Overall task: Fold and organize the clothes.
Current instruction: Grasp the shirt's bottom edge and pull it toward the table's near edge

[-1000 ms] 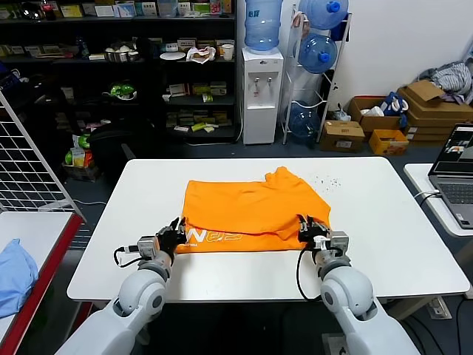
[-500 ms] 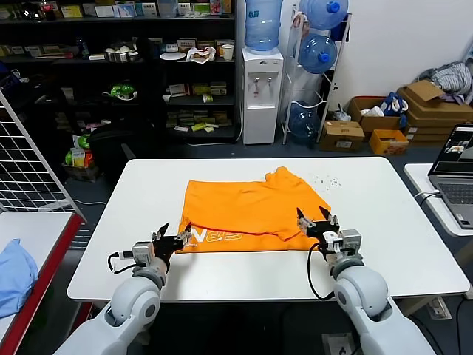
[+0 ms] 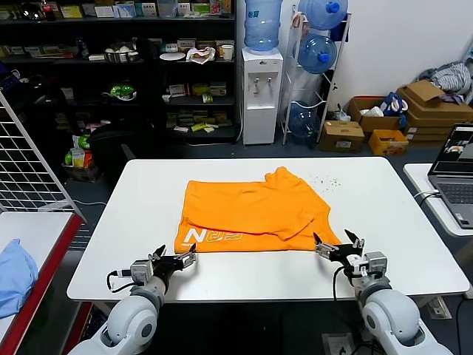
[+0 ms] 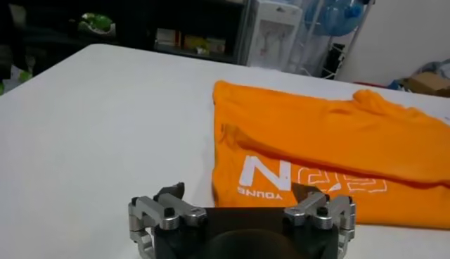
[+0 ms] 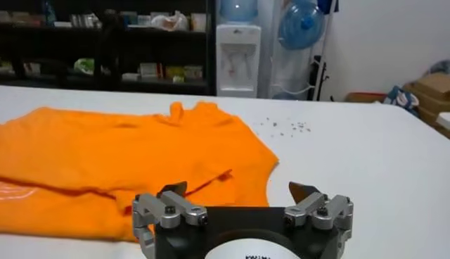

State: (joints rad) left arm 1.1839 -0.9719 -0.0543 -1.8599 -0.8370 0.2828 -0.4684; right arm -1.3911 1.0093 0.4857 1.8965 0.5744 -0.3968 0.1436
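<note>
The bright orange T-shirt lies folded over on the white table. A strip with white lettering shows along its near edge. My left gripper hovers open near the table's front edge, just short of the shirt's near left corner and holding nothing. My right gripper is open too, just off the near right corner and clear of the fabric. The left wrist view has the left gripper facing the lettered edge of the T-shirt. In the right wrist view the right gripper faces the T-shirt.
A light blue cloth lies on a side table at the left, by a wire grid panel. A laptop sits on a table at the right. Small dark specks dot the table behind the shirt. Shelves and a water dispenser stand beyond.
Both grippers have opened, let go of the shirt's near edge and drawn back toward the table's front. The folded layer has settled flat, with more of the lettering showing.
</note>
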